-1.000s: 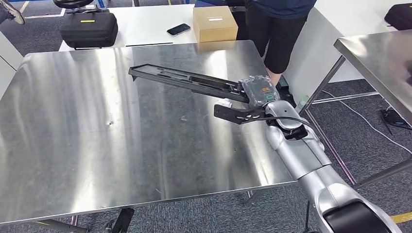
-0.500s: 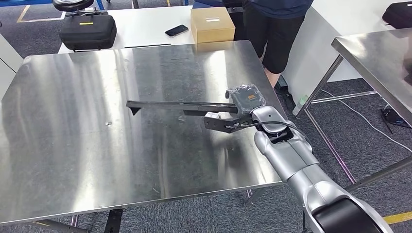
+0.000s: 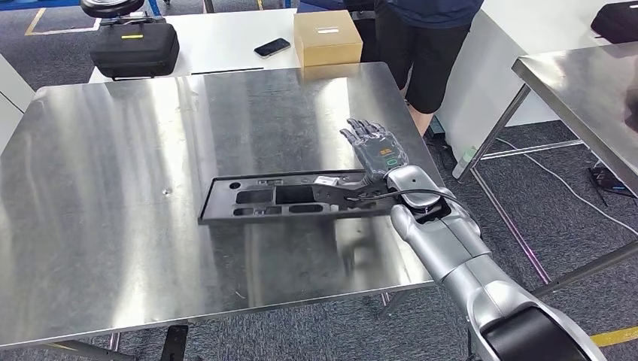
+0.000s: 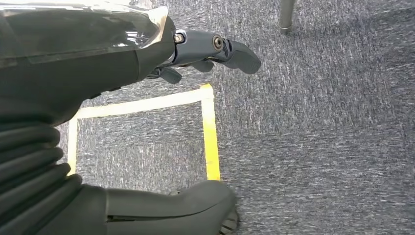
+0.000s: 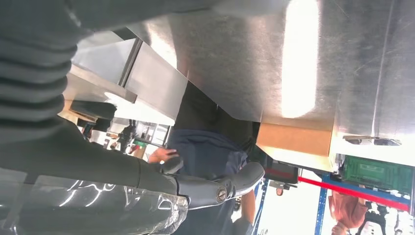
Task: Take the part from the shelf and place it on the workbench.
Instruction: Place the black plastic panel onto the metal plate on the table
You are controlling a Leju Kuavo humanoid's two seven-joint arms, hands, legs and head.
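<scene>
The part [image 3: 290,198], a long flat black plastic panel with cut-outs, lies flat on the steel workbench [image 3: 113,165], right of its middle. My right hand [image 3: 374,147] hovers at the part's right end with its fingers spread and pointing away, holding nothing; the wrist sits over that end of the part. In the right wrist view the right hand [image 5: 147,181] has its fingers extended above the workbench [image 5: 293,49]. My left hand [image 4: 147,54] hangs over the carpet with thumb and fingers apart and nothing in them.
A cardboard box [image 3: 327,36], a phone [image 3: 273,47] and a black case [image 3: 134,49] sit on the white table behind. A person [image 3: 425,45] stands at the workbench's far right corner. A second steel table [image 3: 587,90] stands to the right, with cables on the floor.
The right hand brought the part down from a tilted, edge-up hold to flat on the workbench, then spread its fingers off it.
</scene>
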